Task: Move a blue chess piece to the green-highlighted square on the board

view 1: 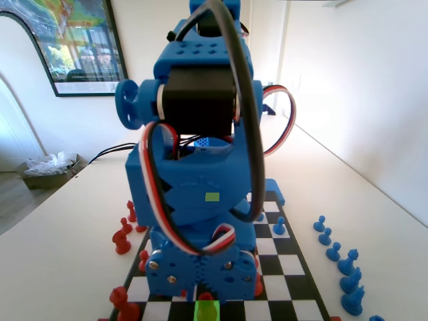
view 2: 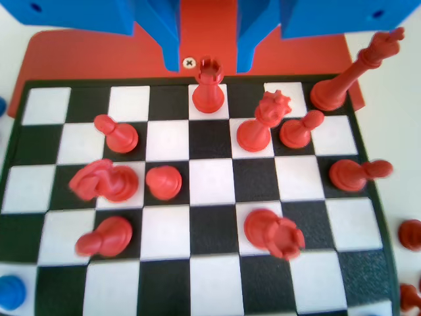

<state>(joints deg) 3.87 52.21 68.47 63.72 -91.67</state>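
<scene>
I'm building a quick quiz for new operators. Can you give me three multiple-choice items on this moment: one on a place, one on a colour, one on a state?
1. In the fixed view, the row of blue pieces stands:
A) right of the board
B) left of the board
C) on the arm

2. In the wrist view, the rook below the jaws is:
A) blue
B) red
C) white

3. The gripper is:
A) shut on a pawn
B) open, empty
C) shut on the rook

Key:
1. A: the blue pieces line the table beside the board.
2. B: the rook is red.
3. B: the gripper jaws stand apart, holding nothing.
</scene>
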